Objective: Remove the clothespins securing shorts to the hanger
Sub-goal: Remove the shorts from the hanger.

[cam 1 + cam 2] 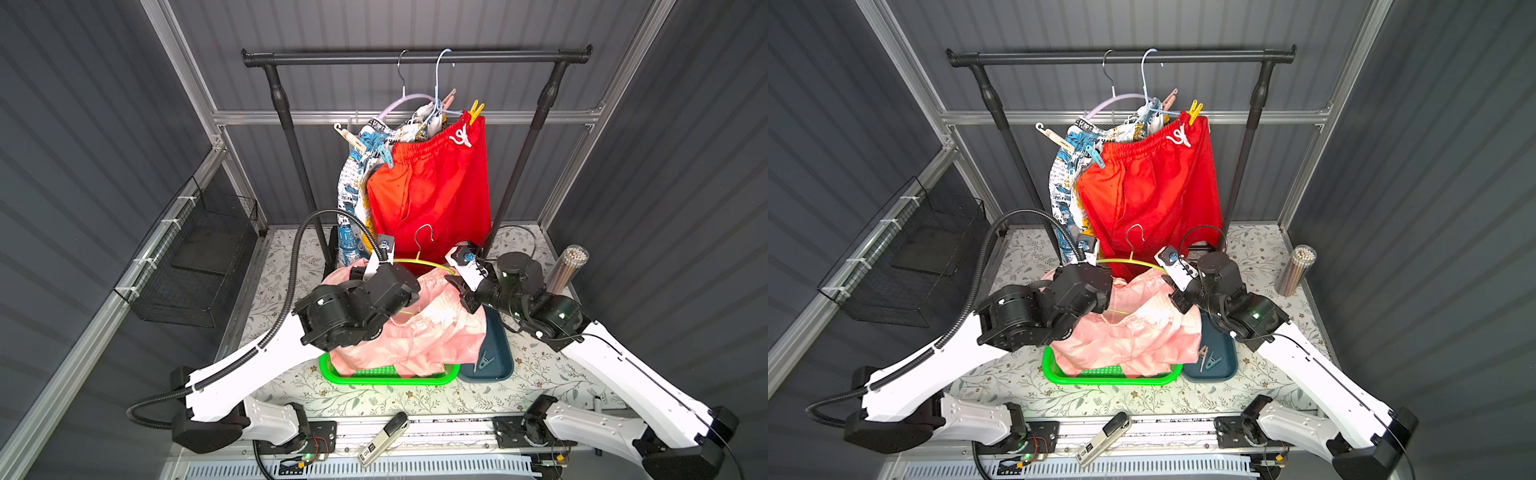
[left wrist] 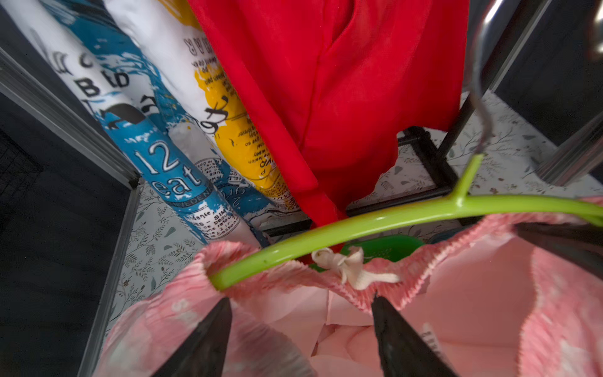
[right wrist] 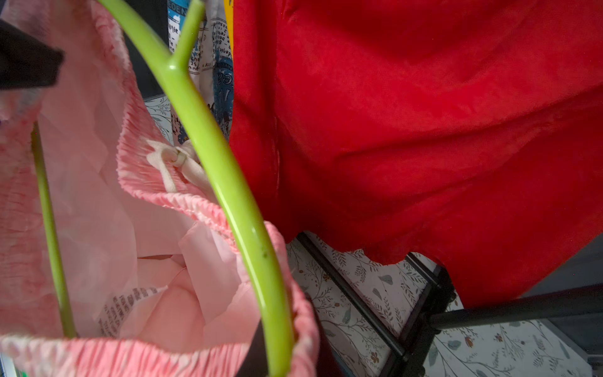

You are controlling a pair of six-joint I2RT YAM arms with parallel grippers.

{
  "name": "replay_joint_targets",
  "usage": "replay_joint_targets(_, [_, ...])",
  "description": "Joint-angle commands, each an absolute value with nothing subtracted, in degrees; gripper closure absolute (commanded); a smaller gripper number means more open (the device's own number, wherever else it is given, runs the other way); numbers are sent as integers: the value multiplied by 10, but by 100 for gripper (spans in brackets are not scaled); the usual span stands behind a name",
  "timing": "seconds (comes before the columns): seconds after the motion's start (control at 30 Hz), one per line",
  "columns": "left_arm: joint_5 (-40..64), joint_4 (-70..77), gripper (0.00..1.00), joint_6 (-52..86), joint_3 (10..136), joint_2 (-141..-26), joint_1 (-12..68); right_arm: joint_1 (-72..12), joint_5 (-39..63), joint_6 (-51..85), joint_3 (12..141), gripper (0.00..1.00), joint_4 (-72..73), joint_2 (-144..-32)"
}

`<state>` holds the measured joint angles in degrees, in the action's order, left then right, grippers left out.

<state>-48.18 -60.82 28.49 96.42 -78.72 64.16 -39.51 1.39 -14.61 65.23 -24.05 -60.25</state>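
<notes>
Your pale pink mottled fabric shorts (image 1: 428, 332) hang by their gathered waistband on a lime-green plastic hanger (image 2: 375, 222). They are held low over a bright green perforated plastic basket (image 1: 390, 379), and the legs drape into it. Your right gripper (image 1: 457, 286) is closed tight on one end of that hanger, where the waistband wraps it. Your left gripper (image 2: 301, 300) sits at the opposite end. Its black fingers (image 2: 208, 336) stand apart and are not clamped on the cloth, and the waistband lies just past their tips.

A loose beige clothespin (image 1: 1202, 356) and a loose light blue clothespin (image 1: 1212, 362) lie together in the dark teal plastic tray (image 1: 498, 365), which touches the basket's side.

Behind, the plain red shorts (image 1: 440, 183) and the white newspaper-print shorts (image 1: 353, 174) hang side by side from the black metal rail (image 1: 415, 56). A yellow clothespin (image 1: 475, 111) pins one corner of the red waistband and a hanging light blue clothespin (image 1: 385, 157) pins the other. A beige-pink clothespin (image 1: 449, 97) stands near the hanger hooks. Basket and tray rest on the floral-patterned tabletop (image 1: 540, 374).
</notes>
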Motion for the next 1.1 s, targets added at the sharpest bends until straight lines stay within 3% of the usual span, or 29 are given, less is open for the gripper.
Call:
replay_joint_targets(0.0, [-459,-652,31,296,970,-784,599,-401,7,-147,650,100,-219,-587])
replay_joint_targets(0.37, [-441,-642,49,275,960,-800,530,-409,-4,-153,641,100,-220,-573])
replay_joint_targets(0.43, [-443,-641,45,275,961,-801,523,-410,-7,-153,641,100,-220,-573])
replay_joint_targets(0.5, [-445,-639,32,277,962,-799,518,-410,-7,-154,642,100,-220,-572])
replay_joint_targets(0.87, [-448,-670,26,272,1014,-828,514,-415,-11,-156,643,100,-220,-571])
replay_joint_targets(0.97, [-439,-674,33,272,1017,-836,513,-416,-19,-158,642,100,-220,-568])
replay_joint_targets(1.07, [-436,-682,50,272,1020,-842,512,-416,-30,-161,641,100,-220,-564])
